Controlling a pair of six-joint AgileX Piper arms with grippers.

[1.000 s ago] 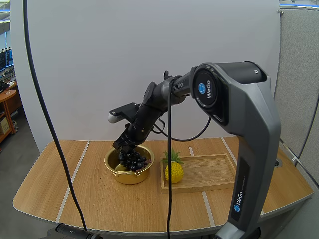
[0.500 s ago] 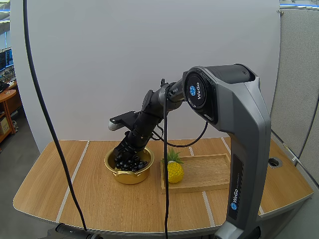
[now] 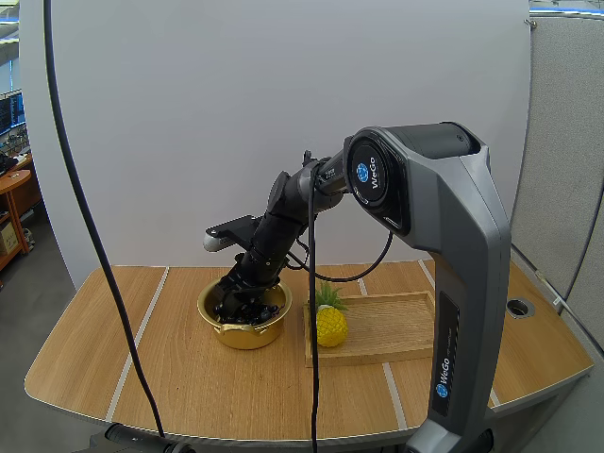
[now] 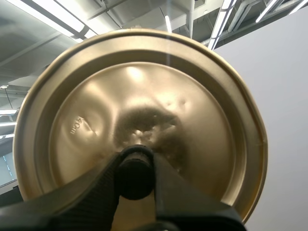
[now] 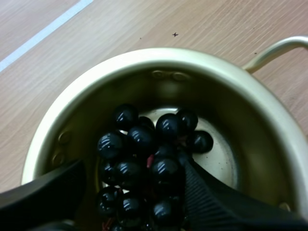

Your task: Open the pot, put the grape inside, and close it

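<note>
Right wrist view: grapes (image 5: 139, 139) in the pot

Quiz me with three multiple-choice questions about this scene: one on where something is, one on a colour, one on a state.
1. Where are the grapes? A in a glass bowl; B in the pot; C on a plate.
2. What colour is the pot? A red; B blue; C gold.
3. What about the lid? A covering the pot; B held by the left pincer; C leaning on a wall.

Answers:
1 B: the dark bunch lies within the pot's walls.
2 C: its rim and inside shine gold.
3 B: the left pincer grips the lid's knob, and the pot stands open.
</note>
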